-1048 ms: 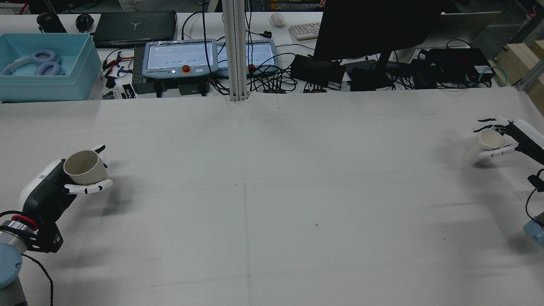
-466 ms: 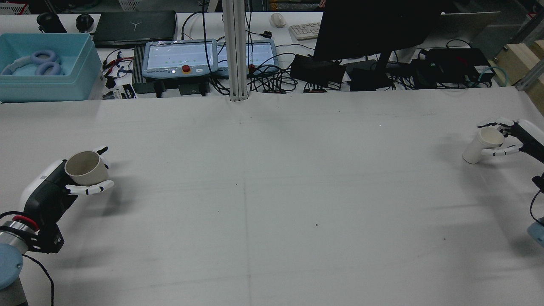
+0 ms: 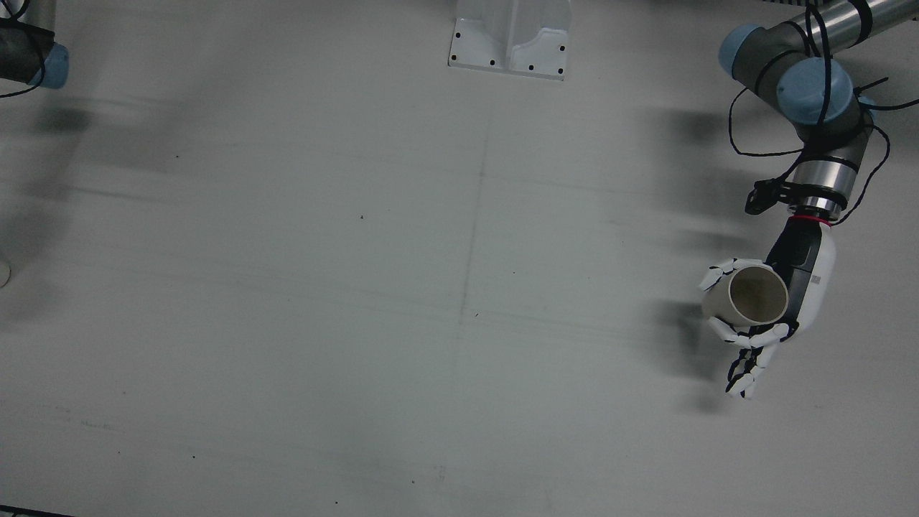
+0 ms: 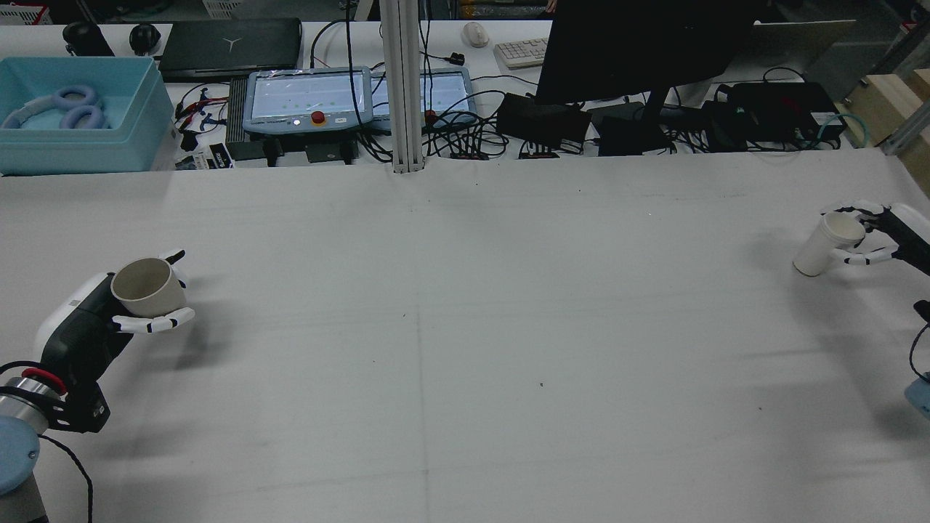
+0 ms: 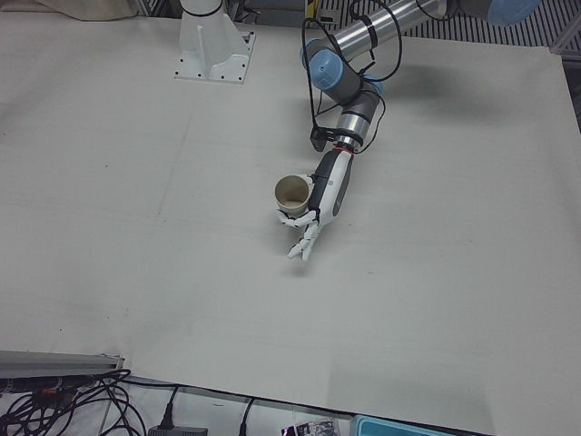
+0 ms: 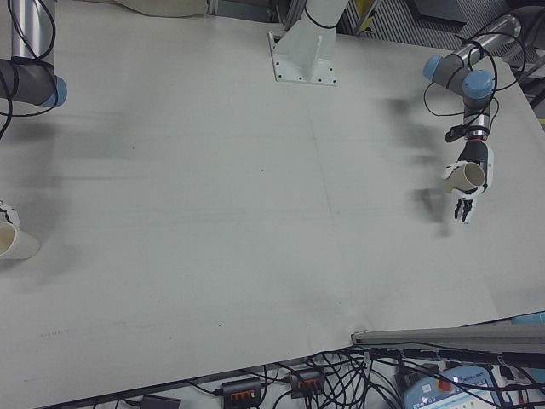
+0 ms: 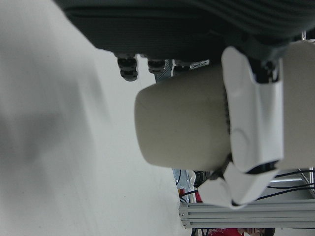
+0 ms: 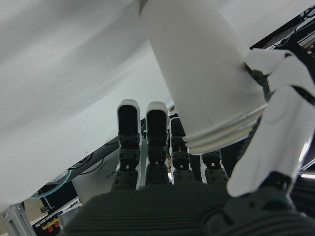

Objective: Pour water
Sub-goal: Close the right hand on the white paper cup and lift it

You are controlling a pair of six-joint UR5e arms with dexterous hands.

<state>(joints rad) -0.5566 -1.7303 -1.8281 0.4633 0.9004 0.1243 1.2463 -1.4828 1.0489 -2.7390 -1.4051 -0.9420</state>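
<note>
Cups sit in both robot hands, far apart at opposite ends of a wide white cloth-covered table [image 4: 465,327]. The left hand [image 4: 94,319] has its white fingers [image 4: 152,323] wrapped around a short beige cup [image 4: 147,288], lifted clear of the table with its open mouth tipped slightly toward the rear camera; the inside looks empty, though the light is dim. From the front view, this same left hand [image 3: 782,301] cradles the beige cup [image 3: 747,296] with several fingers stretched out past it.

At the far right edge, the right hand [image 4: 883,232] clasps a tall stack of nested white paper cups [image 4: 825,243] near its rim, thumb on one side and fingers on the other. This stack leans, its base low toward the table; whether the base touches cannot be told.
</note>
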